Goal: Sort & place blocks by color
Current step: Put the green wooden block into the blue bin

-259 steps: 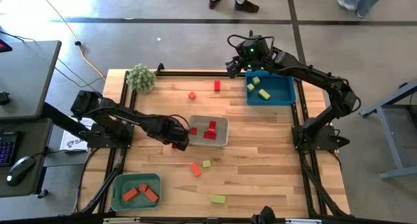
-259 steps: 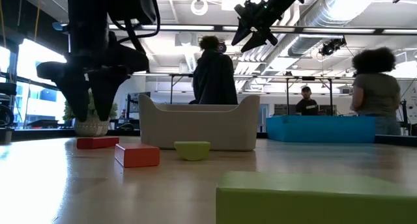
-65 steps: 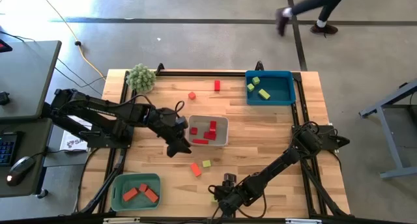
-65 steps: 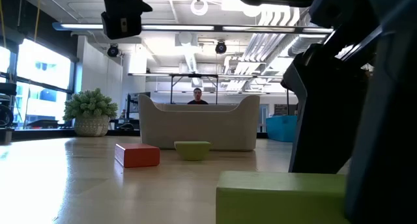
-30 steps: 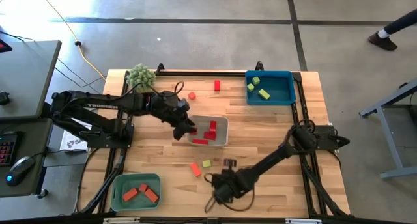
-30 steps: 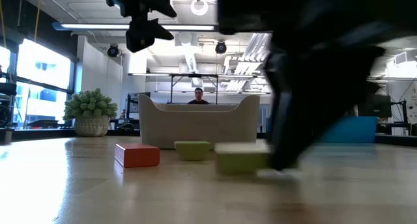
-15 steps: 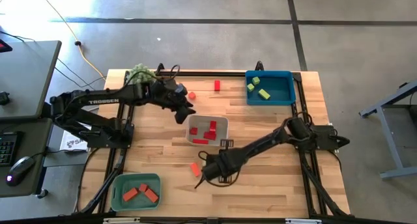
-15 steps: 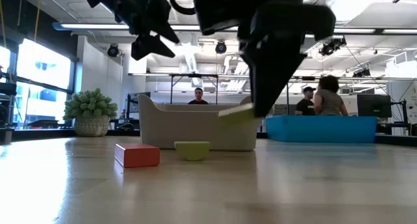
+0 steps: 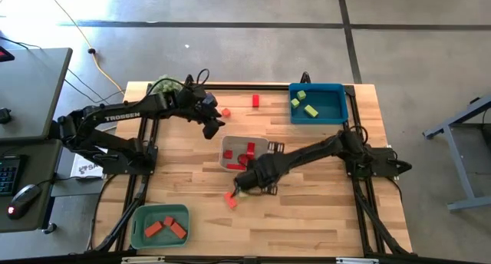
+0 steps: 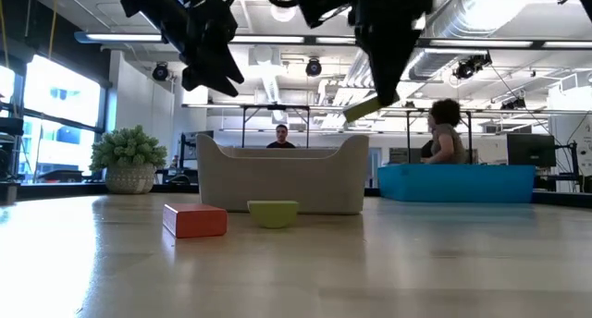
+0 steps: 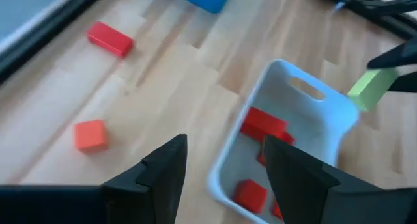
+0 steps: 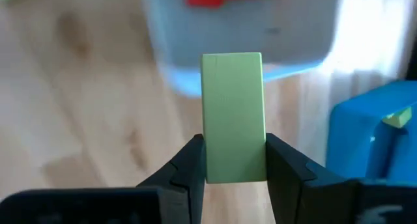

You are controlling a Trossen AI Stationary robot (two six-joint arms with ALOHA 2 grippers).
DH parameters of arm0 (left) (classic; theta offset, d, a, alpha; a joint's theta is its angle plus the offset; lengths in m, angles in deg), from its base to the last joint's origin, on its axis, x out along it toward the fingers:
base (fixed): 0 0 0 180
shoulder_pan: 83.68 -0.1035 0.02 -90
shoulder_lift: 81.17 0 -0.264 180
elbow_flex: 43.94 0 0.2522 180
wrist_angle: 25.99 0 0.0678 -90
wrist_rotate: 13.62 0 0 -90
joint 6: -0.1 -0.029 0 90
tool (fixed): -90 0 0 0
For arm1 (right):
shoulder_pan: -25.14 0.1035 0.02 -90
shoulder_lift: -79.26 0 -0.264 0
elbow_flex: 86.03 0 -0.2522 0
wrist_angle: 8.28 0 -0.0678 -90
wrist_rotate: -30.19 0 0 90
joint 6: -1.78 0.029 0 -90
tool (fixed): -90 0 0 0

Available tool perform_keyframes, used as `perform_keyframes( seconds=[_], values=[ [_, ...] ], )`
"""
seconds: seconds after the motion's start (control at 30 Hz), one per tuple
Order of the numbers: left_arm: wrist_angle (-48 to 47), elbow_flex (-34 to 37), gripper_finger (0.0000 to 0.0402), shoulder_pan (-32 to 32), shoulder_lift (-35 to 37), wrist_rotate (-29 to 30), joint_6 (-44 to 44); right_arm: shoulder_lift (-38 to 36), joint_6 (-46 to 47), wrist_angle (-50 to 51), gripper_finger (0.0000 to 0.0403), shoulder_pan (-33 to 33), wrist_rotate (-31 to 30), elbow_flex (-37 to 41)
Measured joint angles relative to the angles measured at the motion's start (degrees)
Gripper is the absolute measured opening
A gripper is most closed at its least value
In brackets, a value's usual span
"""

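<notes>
My right gripper [image 9: 242, 183] is shut on a yellow-green bar [image 12: 232, 116] and holds it in the air near the near-right corner of the grey tray [image 9: 262, 144]. The tray holds several red blocks. The bar also shows in the low view [image 10: 363, 108]. My left gripper [image 9: 213, 129] is open and empty, above the table between the grey tray and a red cube [image 9: 225, 112]. A second red block [image 9: 255, 100] lies at the far side. An orange-red block [image 9: 230, 200] and a small yellow-green block [image 10: 273, 213] lie on the table below my right gripper. My right gripper pinches the bar's two long sides [image 12: 207, 160] between its two fingers, at the end nearest the wrist. The rest of the bar sticks out past the fingertips, in line with the fingers. The bar is lifted clear of the table and tilted [image 10: 363, 108].
A blue tray [image 9: 337, 110] with yellow-green blocks stands at the far right. A green tray [image 9: 138, 226] with orange-red blocks stands at the near left. A fuzzy green plant [image 10: 129, 156] stands at the far left corner. People stand in the room beyond the table.
My right gripper has lifted the yellow-green bar off the table near the near edge and carried it up and toward the grey tray. The bar is now clear of the table and tilted. My left gripper has moved from the grey tray toward the far edge, near the red cube.
</notes>
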Motion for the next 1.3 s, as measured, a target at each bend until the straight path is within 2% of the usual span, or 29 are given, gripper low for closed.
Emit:
perform_keyframes(
  seconds=[0.1,0.27,0.43,0.57,0.7,0.87,0.97,1.07,1.3],
  values=[
    [0.0,0.0,0.0191,-1.3,0.0,2.3,-2.3,-0.9,0.3,-0.5,0.0099,-2.7,-2.2,0.1],
    [0.1,0.0,0.0191,-3.6,0.0,2.7,-4.6,-3.7,1.9,-0.3,0.0099,-7.8,-5.1,0.0],
    [0.1,0.0,0.0191,-5.2,0.0,5.1,-4.5,-8.0,2.0,-0.3,0.0099,-14.0,-7.6,0.0],
    [0.2,0.0,0.0191,-6.1,-1.3,8.6,-1.7,-12.2,1.6,-0.3,0.0099,-20.5,-7.9,-0.1],
    [0.6,0.0,0.0191,-6.8,-3.7,8.9,-1.6,-16.2,1.3,-0.3,0.0099,-27.7,-7.9,-0.1],
    [1.6,0.0,0.0191,-6.7,-7.0,8.7,0.6,-19.2,-5.3,-0.3,0.0099,-36.4,-7.8,-0.1],
    [3.9,0.0,0.0191,-6.6,-8.8,8.7,2.4,-19.6,-9.9,-0.3,0.0099,-41.6,-6.2,-0.1],
    [5.6,0.0,0.0191,-6.6,-10.6,8.7,6.4,-19.6,-13.8,-0.3,0.0099,-46.9,-2.0,-0.1],
    [8.0,0.0,0.0191,-6.0,-14.9,8.7,11.5,-19.3,-18.6,-0.3,0.0099,-56.5,4.0,0.0]
  ],
)
